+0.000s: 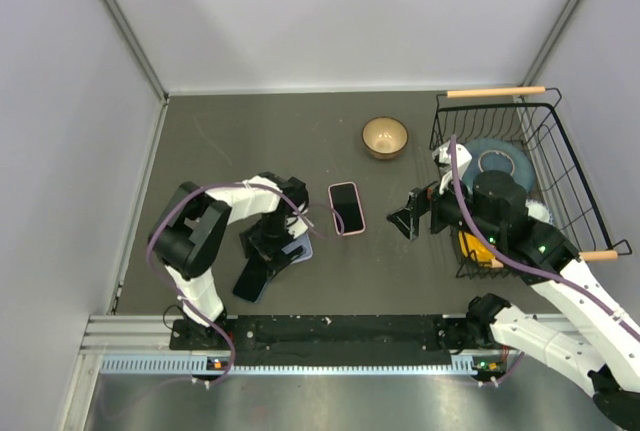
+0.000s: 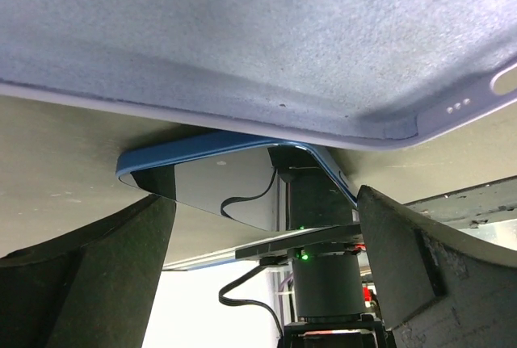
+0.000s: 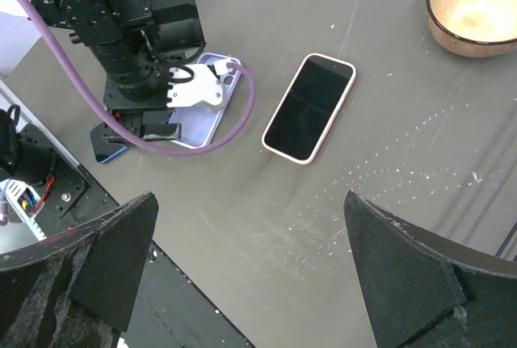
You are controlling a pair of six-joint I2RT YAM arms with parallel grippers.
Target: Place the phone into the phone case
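A lavender phone case (image 1: 299,249) lies on the dark table, and its near end overlaps a blue phone (image 1: 252,279) lying screen up. My left gripper (image 1: 270,241) is down on top of them with its jaws open wide. In the left wrist view the case (image 2: 242,49) fills the top and the blue phone (image 2: 214,178) shows under it, between my fingers (image 2: 89,275). The right wrist view shows the case (image 3: 202,122) and a corner of the blue phone (image 3: 105,151) under the left gripper. My right gripper (image 1: 408,219) hovers open and empty (image 3: 249,198).
A second phone with a pink rim (image 1: 346,208) lies screen up between the arms, also in the right wrist view (image 3: 310,107). A tan bowl (image 1: 385,137) sits further back. A black wire basket (image 1: 560,141) with several items stands at the right. The left arm's purple cable (image 3: 234,122) loops over the case.
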